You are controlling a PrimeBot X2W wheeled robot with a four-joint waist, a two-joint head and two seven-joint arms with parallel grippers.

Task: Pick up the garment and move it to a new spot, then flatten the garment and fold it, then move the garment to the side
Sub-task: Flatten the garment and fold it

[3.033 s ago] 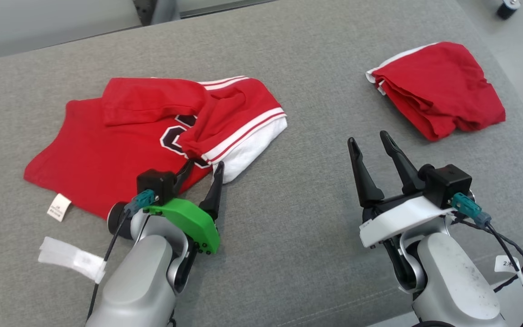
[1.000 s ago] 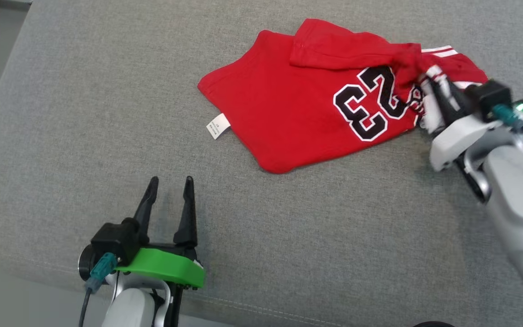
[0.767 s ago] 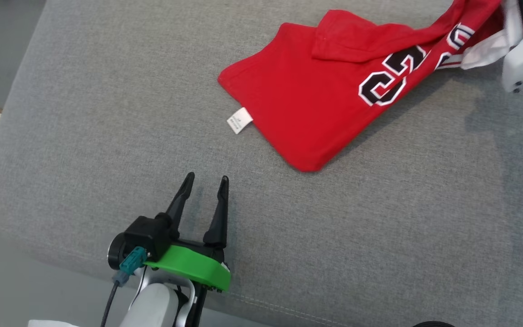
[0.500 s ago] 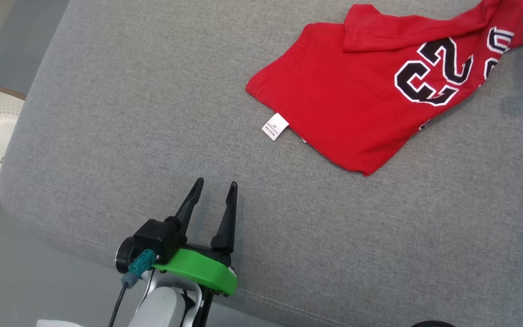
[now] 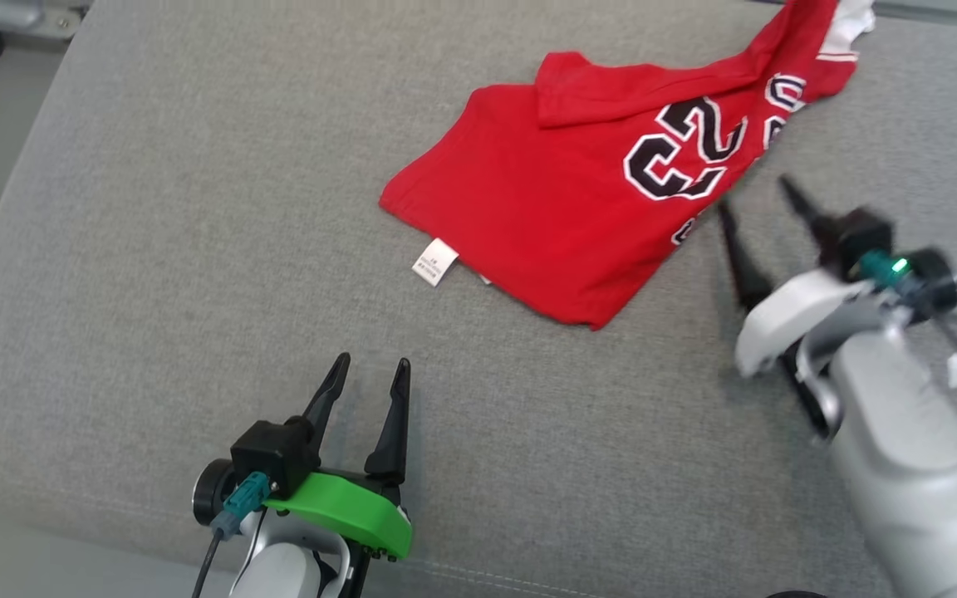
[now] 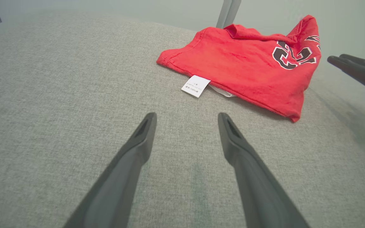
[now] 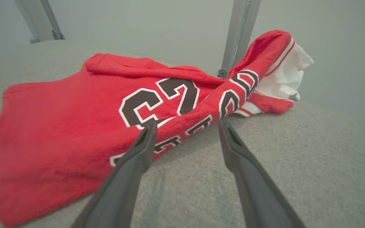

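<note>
Grey woven fabric covers the cushion (image 5: 154,249) under everything. Nearest, at the left, the left gripper (image 5: 373,362) sits with fingers spread and nothing between them. Farther right, the right gripper (image 5: 754,195) is likewise wide and empty, its tips just beside the right edge of the red garment (image 5: 561,199). The garment lies beyond, white label (image 5: 434,262) at its near left, a flap (image 5: 611,83) folded over on the far side, and the white-trimmed end (image 5: 848,25) bunched at the far right. The relocation looks finished and flattening seems next. That calls for pinching the bunched end and the flap and drawing them outward.
</note>
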